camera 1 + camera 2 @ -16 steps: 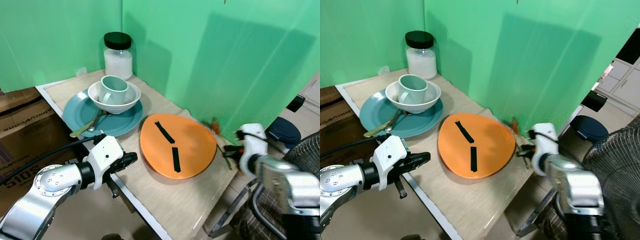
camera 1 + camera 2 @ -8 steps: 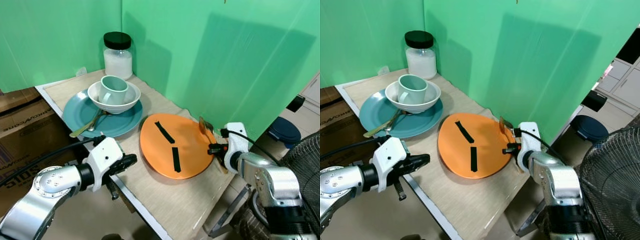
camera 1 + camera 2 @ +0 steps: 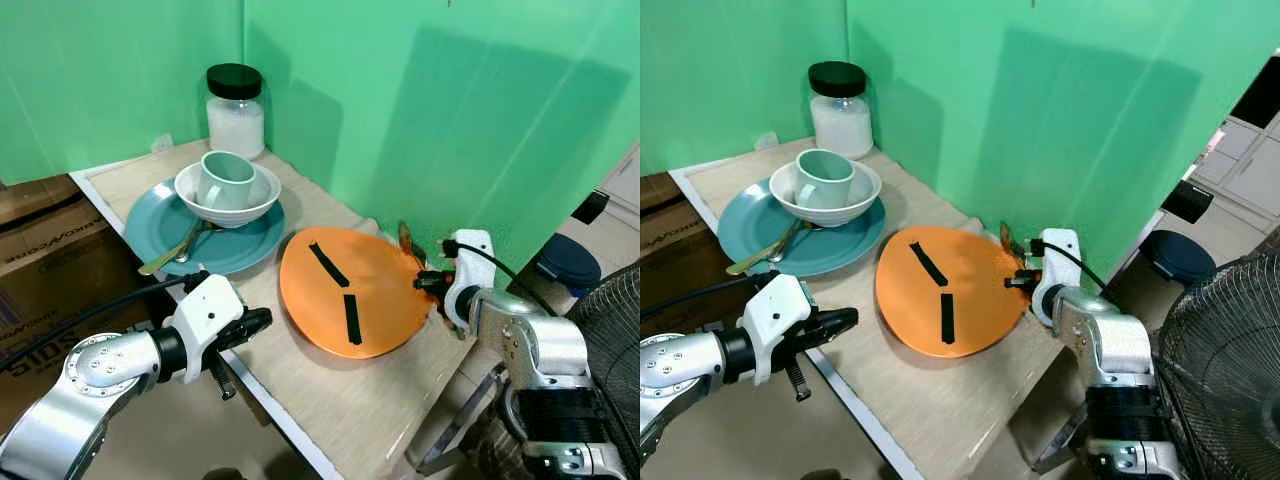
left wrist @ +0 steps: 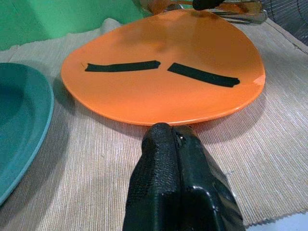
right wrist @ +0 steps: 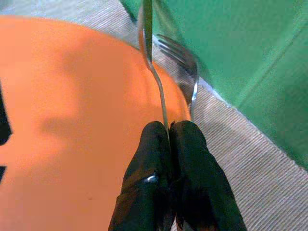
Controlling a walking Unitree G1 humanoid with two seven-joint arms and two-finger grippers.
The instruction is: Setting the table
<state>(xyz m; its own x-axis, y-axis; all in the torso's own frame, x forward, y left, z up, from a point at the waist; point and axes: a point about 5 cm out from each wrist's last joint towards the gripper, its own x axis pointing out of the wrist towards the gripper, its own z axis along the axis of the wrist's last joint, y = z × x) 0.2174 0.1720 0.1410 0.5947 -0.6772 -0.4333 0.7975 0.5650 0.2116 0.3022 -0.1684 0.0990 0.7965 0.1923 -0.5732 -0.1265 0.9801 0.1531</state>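
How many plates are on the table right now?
2. A round teal plate sits under the white bowl; an orange plate with black tape strips lies by the right gripper holding a metal utensil. None looks hidden.

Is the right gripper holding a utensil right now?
Yes, the right gripper is pinched shut on a thin metal utensil handle above the orange plate.

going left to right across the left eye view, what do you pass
left gripper → blue plate with the bowl and cup on it → orange plate → right gripper, pinching a spoon at the orange plate's right edge
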